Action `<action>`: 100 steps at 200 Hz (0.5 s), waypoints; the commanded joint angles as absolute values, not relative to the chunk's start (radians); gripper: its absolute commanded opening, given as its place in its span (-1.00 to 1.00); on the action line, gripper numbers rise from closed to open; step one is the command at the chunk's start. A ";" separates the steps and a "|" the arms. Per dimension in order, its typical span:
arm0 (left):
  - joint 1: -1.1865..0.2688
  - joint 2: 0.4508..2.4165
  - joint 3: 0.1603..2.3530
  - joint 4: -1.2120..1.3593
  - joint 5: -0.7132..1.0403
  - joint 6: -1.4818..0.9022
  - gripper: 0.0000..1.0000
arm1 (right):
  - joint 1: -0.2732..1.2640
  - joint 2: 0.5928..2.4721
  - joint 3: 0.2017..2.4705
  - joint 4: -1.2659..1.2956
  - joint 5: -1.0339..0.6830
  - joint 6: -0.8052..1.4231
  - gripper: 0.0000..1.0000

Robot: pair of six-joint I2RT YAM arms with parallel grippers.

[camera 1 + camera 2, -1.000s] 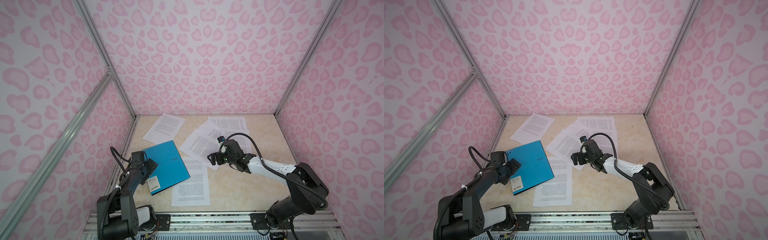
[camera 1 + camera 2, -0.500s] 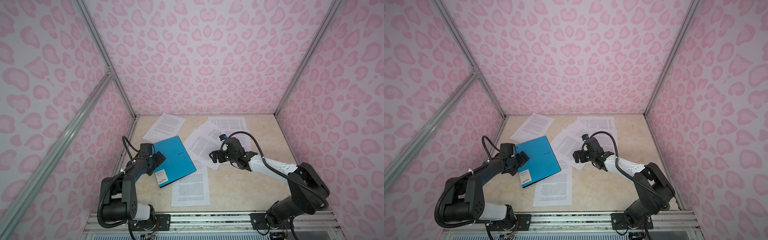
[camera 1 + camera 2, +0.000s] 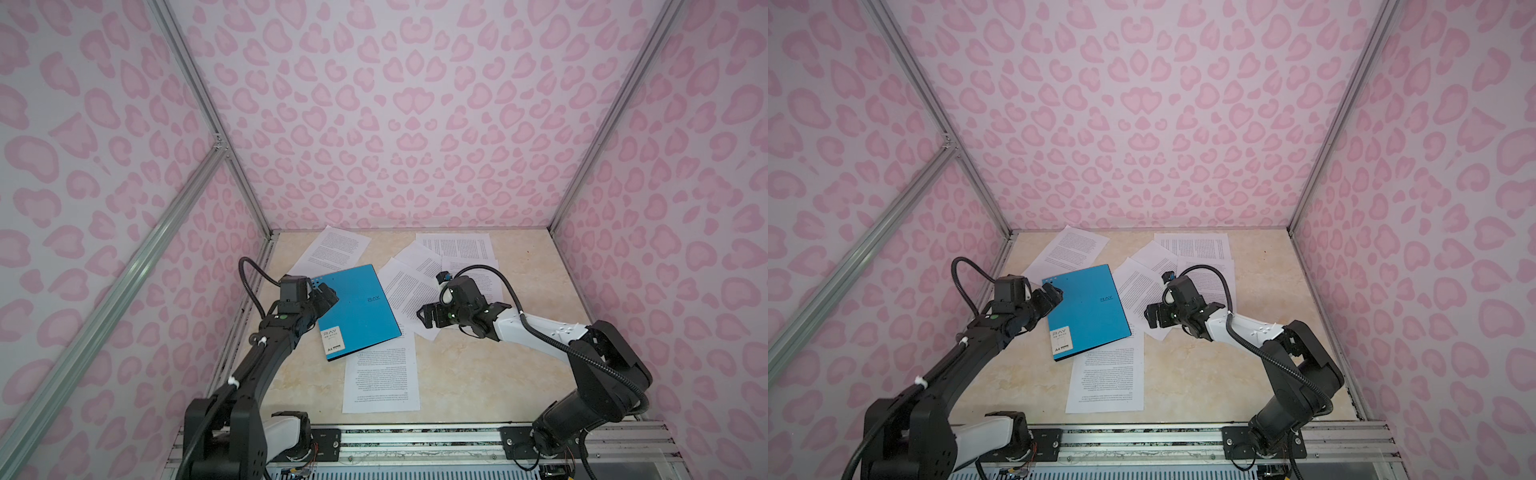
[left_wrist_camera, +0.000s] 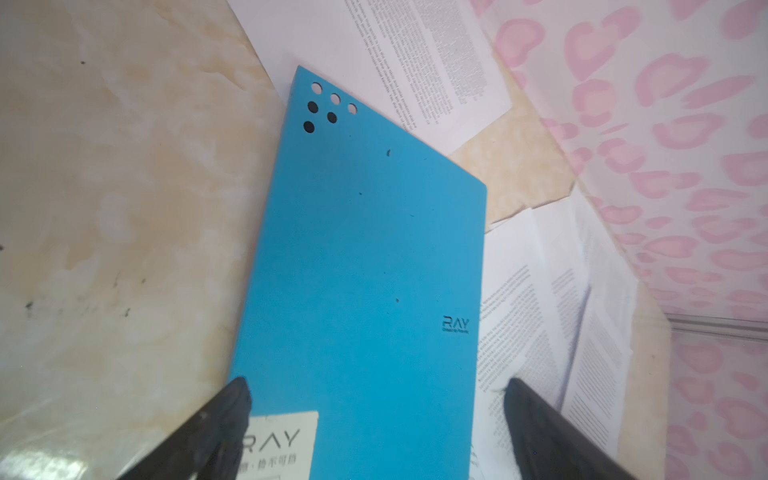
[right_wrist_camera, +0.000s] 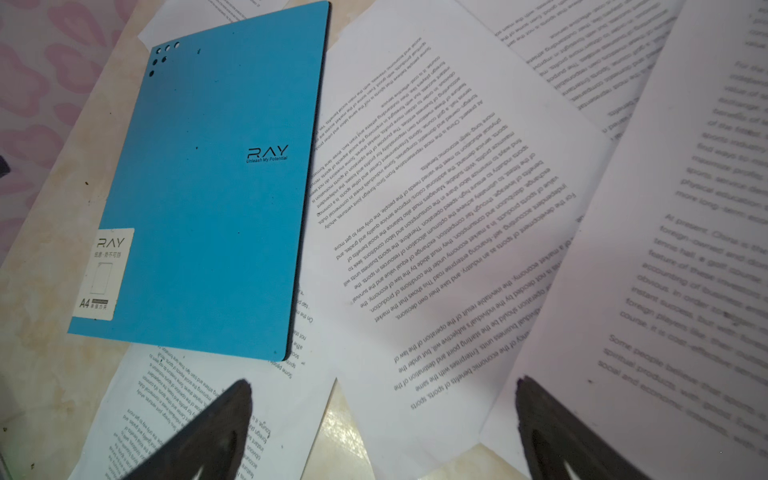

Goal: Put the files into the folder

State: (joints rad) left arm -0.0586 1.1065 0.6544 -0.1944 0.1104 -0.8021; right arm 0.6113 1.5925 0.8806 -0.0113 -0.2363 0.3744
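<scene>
The left end effector (image 4: 378,395) stands wide open with nothing between its fingers. In the left wrist view they straddle the folder (image 4: 365,270) at its labelled end, one finger over the long edge. Whether it touches the cover, I cannot tell. Both top views show it raised over the folder's left edge.

The right end effector (image 5: 384,390) is also wide open and empty. It hangs over the files (image 5: 436,208) that are fanned just right of the folder. In a top view its fingers (image 3: 428,318) are dark against the arm and hard to separate.

The folder (image 3: 357,307) lies shut, blue cover up, on the bench (image 3: 478,374) left of the middle. Its near corner overlaps one sheet (image 3: 382,378) and its far corner another (image 3: 332,249). No sheet is inside it.

Only the wrist views show the six small dots (image 4: 328,108) in the folder's far corner clearly. Only the right wrist view makes the line under the logo (image 5: 267,153) readable and shows the dark edge along the folder's right side. The label (image 5: 102,274) is whole there, down to "A4". In the left wrist view it is cut off at the frame edge and partly covered by a finger.

The top views alone show the whole spread of sheets. They number about six, but the overlaps and the right arm hide parts of them. The print is too small to read there.
</scene>
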 commanded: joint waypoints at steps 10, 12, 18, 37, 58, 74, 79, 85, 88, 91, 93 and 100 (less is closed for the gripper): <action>-0.174 0.867 0.495 -0.154 0.150 -0.975 0.96 | 0.611 1.602 0.880 -0.005 -0.252 0.384 0.96; -0.185 0.854 0.488 -0.157 0.149 -0.987 0.96 | 0.611 1.603 0.879 -0.005 -0.253 0.384 0.96; -0.212 0.818 0.467 -0.163 0.145 -1.025 0.96 | 0.611 1.603 0.879 -0.002 -0.255 0.385 0.96; -0.287 0.732 0.385 -0.138 0.139 -1.138 0.96 | 0.612 1.604 0.873 0.012 -0.277 0.385 0.97; -0.349 0.680 0.320 -0.139 0.110 -1.246 0.95 | 0.612 1.609 0.873 0.014 -0.289 0.385 0.97; -0.398 0.665 0.274 -0.122 0.075 -1.314 0.96 | 0.612 1.614 0.876 0.012 -0.289 0.385 0.98; -0.410 0.671 0.263 -0.114 0.068 -1.329 0.96 | 0.611 1.615 0.875 0.013 -0.290 0.385 0.98; -0.422 0.688 0.254 -0.104 0.063 -1.342 0.96 | 0.611 1.618 0.876 0.013 -0.291 0.385 0.97; -0.426 0.700 0.252 -0.101 0.063 -1.346 0.96 | 0.611 1.618 0.876 0.014 -0.291 0.386 0.98; -0.428 0.713 0.250 -0.095 0.066 -1.351 0.96 | 0.611 1.619 0.876 0.013 -0.293 0.385 0.98; -0.429 0.721 0.249 -0.090 0.069 -1.353 0.96 | 0.612 1.619 0.877 0.012 -0.293 0.386 0.98; -0.435 0.755 0.244 -0.062 0.077 -1.362 0.96 | 0.612 1.621 0.876 0.012 -0.296 0.386 0.98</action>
